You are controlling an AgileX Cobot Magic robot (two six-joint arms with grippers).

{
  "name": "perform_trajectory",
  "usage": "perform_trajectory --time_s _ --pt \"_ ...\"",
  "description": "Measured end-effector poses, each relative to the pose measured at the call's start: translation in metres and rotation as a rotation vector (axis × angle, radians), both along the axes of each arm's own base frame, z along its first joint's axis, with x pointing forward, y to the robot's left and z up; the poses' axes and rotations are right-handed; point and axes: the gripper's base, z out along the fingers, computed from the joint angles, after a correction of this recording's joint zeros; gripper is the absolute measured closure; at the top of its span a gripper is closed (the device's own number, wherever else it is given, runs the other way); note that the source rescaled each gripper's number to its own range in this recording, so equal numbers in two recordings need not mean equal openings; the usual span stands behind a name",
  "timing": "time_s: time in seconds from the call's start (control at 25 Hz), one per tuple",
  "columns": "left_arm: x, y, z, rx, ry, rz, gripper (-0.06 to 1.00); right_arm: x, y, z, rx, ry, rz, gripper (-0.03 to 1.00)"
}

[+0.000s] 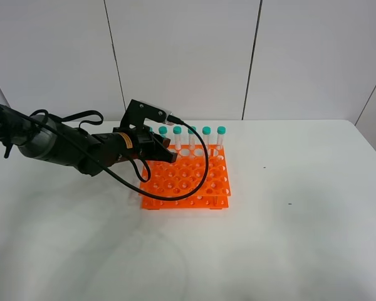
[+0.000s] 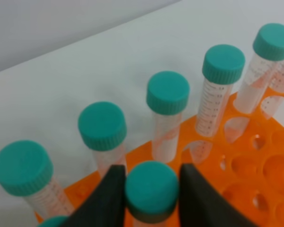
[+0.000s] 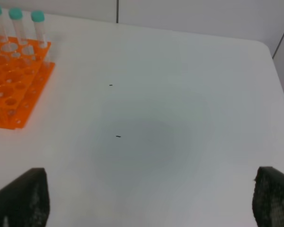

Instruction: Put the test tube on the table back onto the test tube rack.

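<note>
My left gripper (image 1: 165,152) hangs over the back left part of the orange test tube rack (image 1: 194,182) on the white table (image 1: 301,238). In the left wrist view the gripper (image 2: 151,198) is shut on the teal cap of a test tube (image 2: 151,187), held upright just in front of the rack's back row. The tube's lower part is hidden, so I cannot tell whether it sits in a hole. My right gripper (image 3: 151,194) is open and empty above bare table, far to the right of the rack (image 3: 19,80).
Several identical teal-capped tubes (image 1: 206,135) stand upright in the rack's back row, close around the held one (image 2: 168,92). A black cable (image 1: 200,169) loops from my left wrist across the rack. Two small dark specks (image 3: 118,136) lie on the table right of the rack.
</note>
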Motion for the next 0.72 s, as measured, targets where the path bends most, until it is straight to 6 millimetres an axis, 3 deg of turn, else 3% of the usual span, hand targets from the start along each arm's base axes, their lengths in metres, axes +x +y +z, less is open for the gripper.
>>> perform_trajectory --time_s 0.12,0.32,0.72 --pt "0.0 0.0 0.0 0.0 -0.001 0.0 0.59 0.0 0.0 0.0 0.0 0.0 0.0 0.03" --pt "0.0 0.0 0.01 -0.011 -0.022 0.0 0.55 0.0 0.0 0.0 0.0 0.0 0.0 0.03" --pt "-0.012 0.006 0.085 -0.084 -0.174 0.002 0.54 0.0 0.0 0.0 0.0 0.0 0.0 0.03"
